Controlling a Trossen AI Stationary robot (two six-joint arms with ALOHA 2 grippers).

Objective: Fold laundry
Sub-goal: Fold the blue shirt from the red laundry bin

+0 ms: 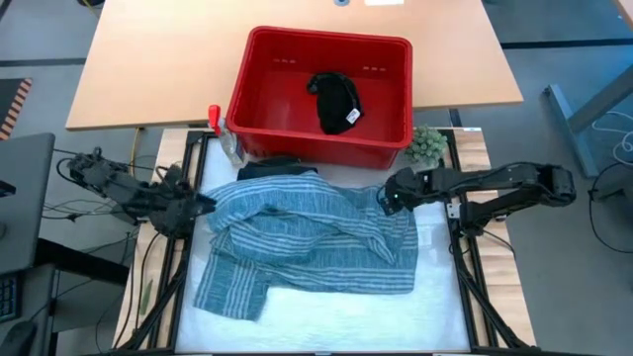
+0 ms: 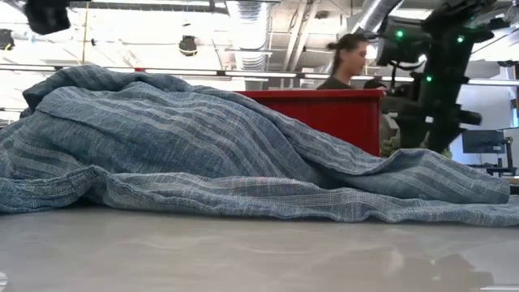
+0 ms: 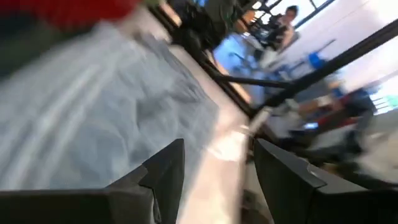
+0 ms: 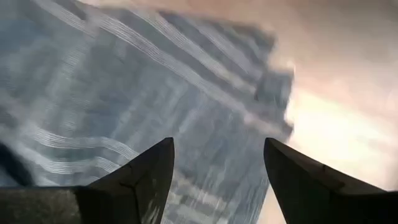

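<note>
**A:** Where's the shirt (image 1: 307, 237)?

**B:** Striped grey-blue one, spread rumpled over the white mat (image 1: 346, 316), just in front of the red basket (image 1: 259, 74). From the low cam it's a heaped mound w/ the basket rim behind it. A dark garment (image 1: 277, 168) pokes out betw. shirt and basket. Black one (image 1: 336, 99) w/ white tag lies inside the basket.

**A:** L gripper (image 1: 203, 201)?

**B:** At the shirt's left edge, arm reaching in from the table's left side. My L wrist cam shows both fingers (image 3: 165, 171) apart, nothing betw. them, shirt cloth ahead of the tips. Not holding anything.

**A:** R gripper (image 1: 384, 198)?

**B:** At the shirt's right rear corner, near the basket's front right corner. R wrist cam: fingers (image 4: 149, 168) spread wide, striped cloth right under them, nothing gripped that I can see. Whether the tips touch the cloth, can't tell.

**A:** Anything else?

**B:** Small green plant (image 1: 427, 144) beside the basket's right front corner, just behind the R arm. A person (image 2: 345, 61) in the room behind the basket, seen on low cam.
</note>
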